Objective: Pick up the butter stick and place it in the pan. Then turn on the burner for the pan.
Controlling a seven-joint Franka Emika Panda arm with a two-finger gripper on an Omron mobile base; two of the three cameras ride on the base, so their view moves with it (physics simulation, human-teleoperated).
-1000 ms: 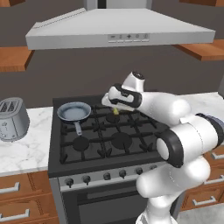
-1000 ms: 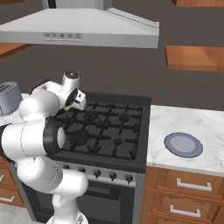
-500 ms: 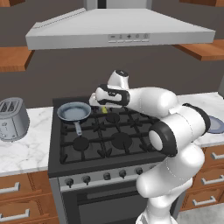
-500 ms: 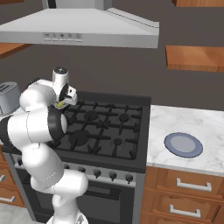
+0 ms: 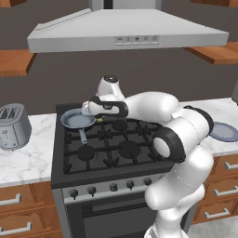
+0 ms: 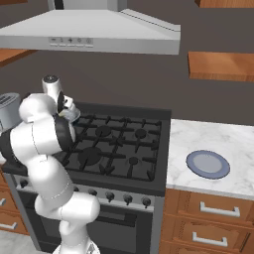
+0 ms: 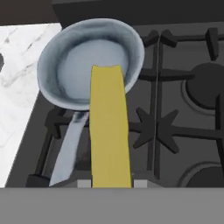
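The butter stick (image 7: 109,131) is sitting between the two fingers of the gripper (image 7: 108,183), which are pressed onto it – the claw is pinching the butter stick. In the hand view the yellow block is running up from the fingertips, and its far end is lying over the middle of the pan (image 7: 52,74), so the butter is hanging above the pan and not yet resting inside the bowl. In the left base view the butter stick (image 5: 100,119) is showing as a small yellow spot just beside the right rim of the pan (image 5: 76,119), under the gripper (image 5: 95,116).

The pan is standing on the back left burner of the stove (image 5: 116,153), with its grey handle (image 7: 68,146) pointing toward the front of the stove. A toaster (image 5: 13,126) is standing on the marble counter (image 5: 28,160) left of the pan, well apart from it. A blue-grey plate (image 6: 208,164) is lying on the counter far to the right of the pan, on the other side of the stove. The range hood (image 5: 125,35) is hanging above the pan and the stove.

Compared with one second ago, the arm has been swinging to the left – then the gripper was over the middle back of the stove, well apart from the pan, and now it is at the pan's rim. The pan, the toaster and the plate are staying in the same places.
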